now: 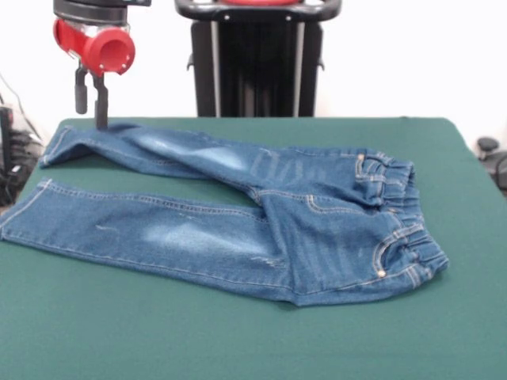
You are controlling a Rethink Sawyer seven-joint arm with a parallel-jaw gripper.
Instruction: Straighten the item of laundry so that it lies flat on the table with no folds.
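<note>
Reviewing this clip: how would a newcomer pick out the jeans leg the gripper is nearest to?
Start at the green table and find the jeans spread across it. Of the two legs, take the farther one, whose cuff lies just below the gripper; the nearer leg's cuff reaches the table's edge instead.

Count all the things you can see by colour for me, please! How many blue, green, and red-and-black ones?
Blue: 1, the jeans
Green: 1, the table
Red and black: 1, the robot arm with its hand
Black: 1, the pedestal
Total: 4
</note>
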